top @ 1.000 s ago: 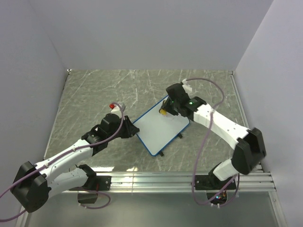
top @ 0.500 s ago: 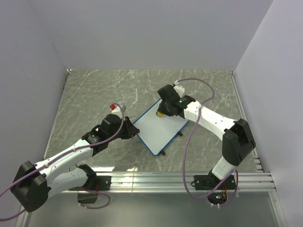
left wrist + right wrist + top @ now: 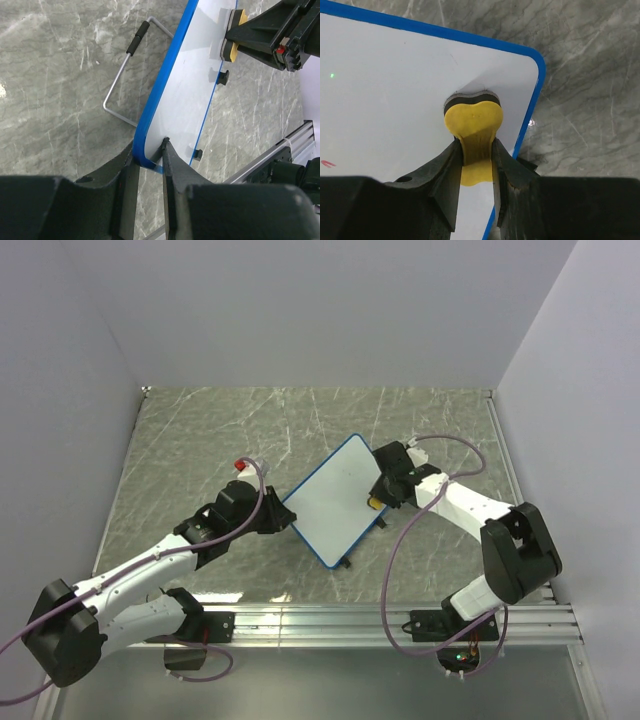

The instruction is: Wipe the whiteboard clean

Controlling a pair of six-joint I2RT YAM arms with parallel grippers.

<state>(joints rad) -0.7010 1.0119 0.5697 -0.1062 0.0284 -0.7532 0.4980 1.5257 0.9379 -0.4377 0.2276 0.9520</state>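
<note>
Top and wrist views of a wiping stroke. The small white rectangular whiteboard with a thin blue frame [image 3: 335,502] is lying near the middle of the grey marbled table [image 3: 200,440], turned diagonally between the two arms.

The left claw [image 3: 283,520] is clamping the blue frame at the board's left edge, one finger over the face and one under it. This is judged to be bracing the board so that rubbing does not slide it. From the left wrist view the board appears raised on that side, with a bent metal wire stand with a black sleeve [image 3: 138,38] showing beneath it.

The right claw [image 3: 378,498] is pinching the small yellow eraser with a dark felt base [image 3: 472,117] by its narrow waist. This is keeping the felt flat on the white surface beside the right-hand rounded corner.

Most of the surface is reading clean. A short red stroke [image 3: 327,163] is showing at the lower left margin of the right wrist view, so the erasing is judged nearly, not wholly, finished. The next pass should be heading toward that mark while the left grip is resisting the push.
</note>
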